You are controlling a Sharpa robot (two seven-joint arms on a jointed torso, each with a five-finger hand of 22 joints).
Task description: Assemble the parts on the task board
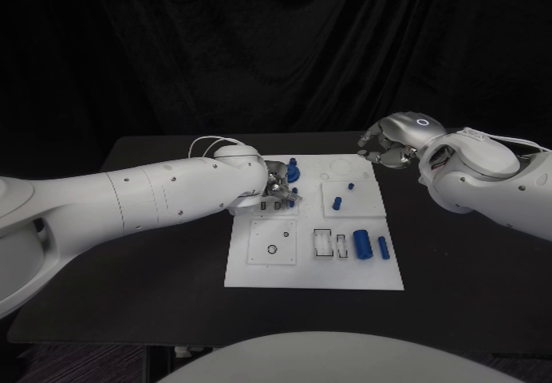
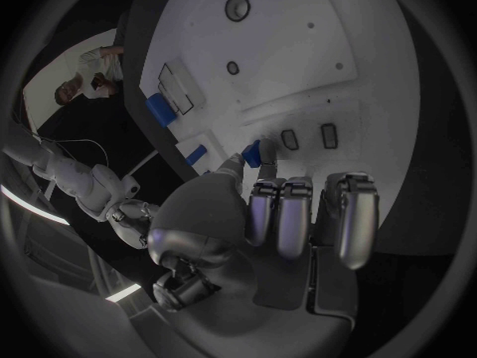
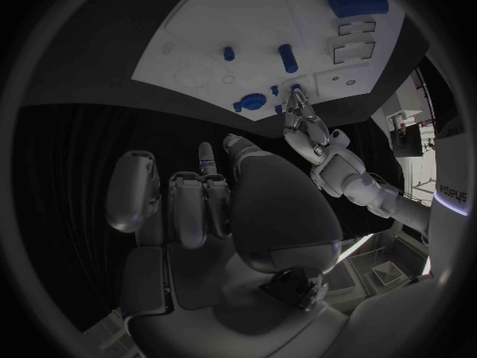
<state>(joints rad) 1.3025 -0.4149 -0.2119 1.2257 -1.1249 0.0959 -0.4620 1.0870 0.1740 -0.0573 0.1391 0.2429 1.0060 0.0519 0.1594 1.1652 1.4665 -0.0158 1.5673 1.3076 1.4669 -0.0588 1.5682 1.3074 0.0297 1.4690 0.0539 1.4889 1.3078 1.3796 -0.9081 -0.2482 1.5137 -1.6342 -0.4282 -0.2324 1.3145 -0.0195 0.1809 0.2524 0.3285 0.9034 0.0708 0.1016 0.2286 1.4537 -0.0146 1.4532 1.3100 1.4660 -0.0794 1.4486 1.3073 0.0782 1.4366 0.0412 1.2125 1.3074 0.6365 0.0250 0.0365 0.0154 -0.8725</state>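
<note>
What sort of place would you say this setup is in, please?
Probably a robotics lab or test cell: a black table against dark drapes, a white task board bearing small blue parts, and the left hand working over the board.

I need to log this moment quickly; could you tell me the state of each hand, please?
Left hand: over the task board, fingertips at a small blue part; grip cannot be told.
Right hand: off the board, fingers curled, holding nothing.

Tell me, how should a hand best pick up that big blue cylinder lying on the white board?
Probably from above, pinching the big blue cylinder across its middle: it lies flat on the board, rounded sides exposed, though a slimmer blue piece lies close on one side.
</note>
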